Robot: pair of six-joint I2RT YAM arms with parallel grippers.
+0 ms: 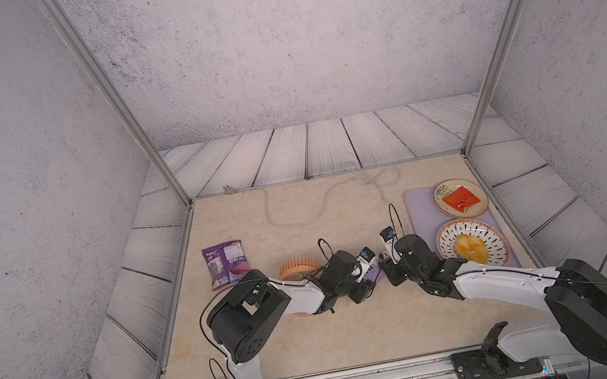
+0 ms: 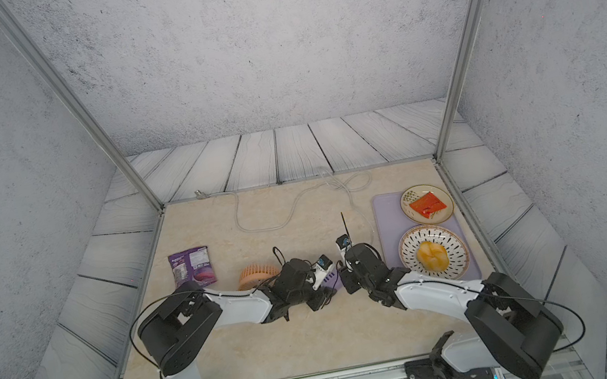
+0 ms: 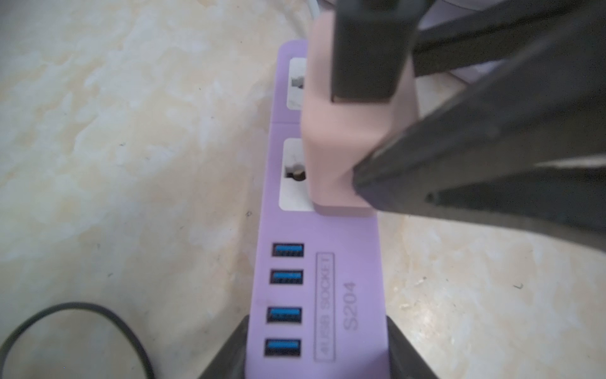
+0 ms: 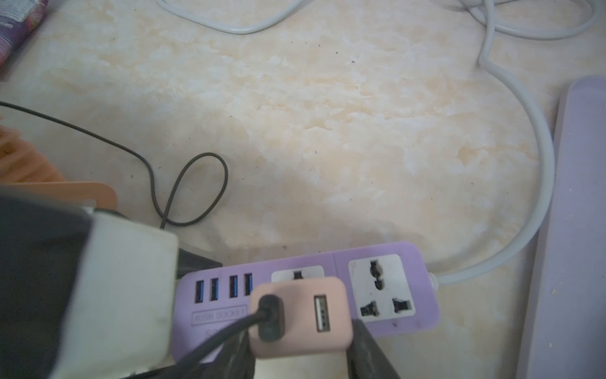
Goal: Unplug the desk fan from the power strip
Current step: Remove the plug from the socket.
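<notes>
The power strip [image 3: 314,295] lies flat near the middle of the bench [image 1: 320,343], its USB end pinched between the left fingers [image 3: 226,357]. The right fingers [image 4: 367,357] pinch the pinkish-beige plug [image 4: 301,341] over the socket nearest the USB ports. Whether its pins are seated there, I cannot tell. The plug's black cord [image 4: 249,322] loops away to the desk fan [image 1: 297,271], which sits just beside the strip on the left-edge side, partly under the left arm. The strip's grey-white cord [image 4: 547,177] curves past the lavender tray [image 1: 423,220] — which hugs the right edge — toward the far edge. A snack bag [image 1: 224,265] lies toward the left edge. Bare bench runs from the strip to the near edge.
</notes>
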